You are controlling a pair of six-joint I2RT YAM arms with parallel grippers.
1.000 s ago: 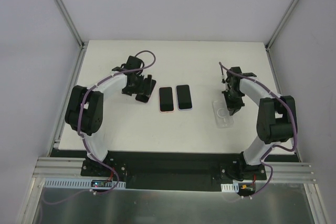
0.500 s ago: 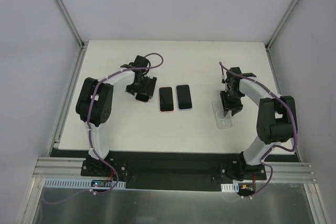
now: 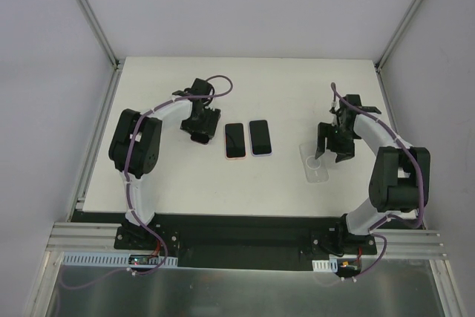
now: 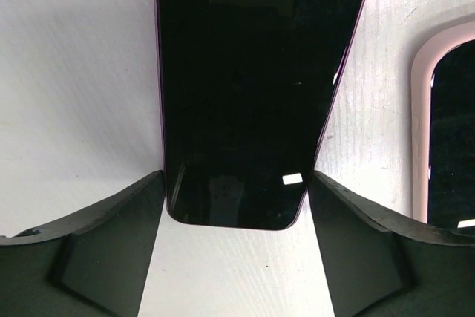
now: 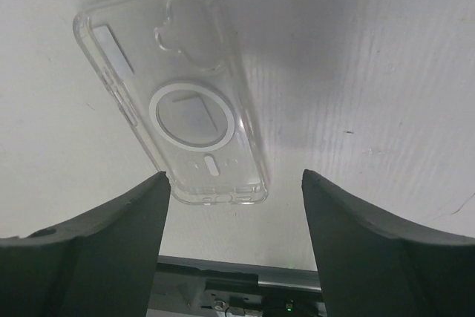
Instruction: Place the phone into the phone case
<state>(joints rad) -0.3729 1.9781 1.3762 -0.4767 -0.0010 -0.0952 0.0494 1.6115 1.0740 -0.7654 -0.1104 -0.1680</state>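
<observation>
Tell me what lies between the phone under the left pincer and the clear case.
Two other phones lie side by side on the table between them: a pink-edged phone and a second phone. The dark phone would have to pass over or around both to reach the clear case. Nothing lies in the case itself.

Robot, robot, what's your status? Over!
Left gripper straddles dark phone, grip unclear. Right gripper open above clear case, case empty. Two other phones mid-table, not blocking.
</observation>
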